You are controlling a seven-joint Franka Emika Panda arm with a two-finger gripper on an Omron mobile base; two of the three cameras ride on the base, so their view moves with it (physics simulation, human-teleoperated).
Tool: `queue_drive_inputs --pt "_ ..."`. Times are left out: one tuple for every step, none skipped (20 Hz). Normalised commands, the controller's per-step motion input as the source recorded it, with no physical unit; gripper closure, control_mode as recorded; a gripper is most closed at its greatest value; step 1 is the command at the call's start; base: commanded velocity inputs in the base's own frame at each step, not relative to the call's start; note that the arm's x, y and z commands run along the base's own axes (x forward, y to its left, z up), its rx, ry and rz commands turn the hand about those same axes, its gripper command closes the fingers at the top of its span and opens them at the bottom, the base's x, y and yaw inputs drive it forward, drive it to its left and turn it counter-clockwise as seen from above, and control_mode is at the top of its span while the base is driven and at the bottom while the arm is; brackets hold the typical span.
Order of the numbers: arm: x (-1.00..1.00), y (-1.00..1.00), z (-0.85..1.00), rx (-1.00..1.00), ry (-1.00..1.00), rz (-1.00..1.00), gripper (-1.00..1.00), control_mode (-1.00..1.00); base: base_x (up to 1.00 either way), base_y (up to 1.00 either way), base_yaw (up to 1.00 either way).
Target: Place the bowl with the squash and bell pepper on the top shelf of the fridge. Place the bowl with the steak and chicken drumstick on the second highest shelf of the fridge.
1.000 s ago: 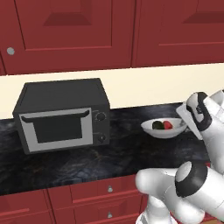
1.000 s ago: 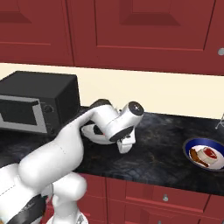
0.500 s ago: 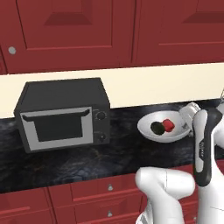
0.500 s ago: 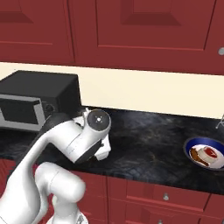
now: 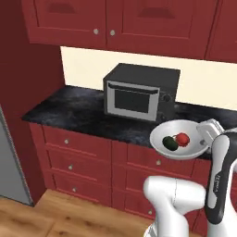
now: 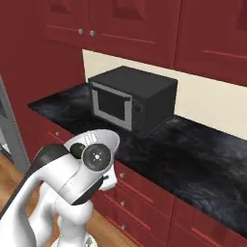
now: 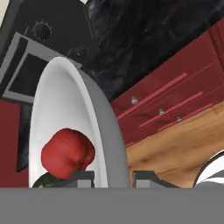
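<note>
The fingers (image 7: 111, 178) are closed tight on the rim of the bowl with the squash and bell pepper (image 5: 178, 140); the bowl is up in the air, in front of the tabletop (image 5: 78, 111) and near the microwave (image 5: 141, 91). The red bell pepper (image 5: 183, 139) and the green squash (image 5: 170, 143) sit inside it. So the first bowl is picked up, I think, but not yet on a fridge shelf; the meat bowl is still to do.

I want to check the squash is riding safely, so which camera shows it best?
The left base view: the squash lies whole in the white bowl, beside the bell pepper. The hand view catches a green sliver under the pepper; the right base view shows a dark bit behind the arm.
</note>
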Motion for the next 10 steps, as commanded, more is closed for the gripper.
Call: queue_drive_inputs --pt "0.0 0.0 0.0 0.0 0.0 0.0 1.0 1.0 -0.01 0.24 1.0" --pt "0.0 0.0 0.0 0.0 0.0 0.0 1.0 1.0 0.0 0.5 0.96" --pt "0.0 0.0 0.0 0.0 0.0 0.0 1.0 1.0 0.0 0.59 0.92" --pt "0.0 0.0 0.0 0.0 0.0 0.0 1.0 1.0 0.0 0.64 0.9" --pt "0.0 0.0 0.0 0.0 0.0 0.0 1.0 1.0 0.0 0.71 0.86" --pt "0.0 0.0 0.0 0.0 0.0 0.0 1.0 1.0 0.0 0.83 0.79" --pt "0.0 0.0 0.0 0.0 0.0 0.0 1.0 1.0 0.21 0.99 0.69" --pt "0.0 0.0 0.0 0.0 0.0 0.0 1.0 1.0 0.35 1.0 0.63" --pt "0.0 0.0 0.0 0.0 0.0 0.0 1.0 1.0 0.61 1.0 0.51" --pt "0.0 0.0 0.0 0.0 0.0 0.0 1.0 1.0 0.91 1.0 0.41"
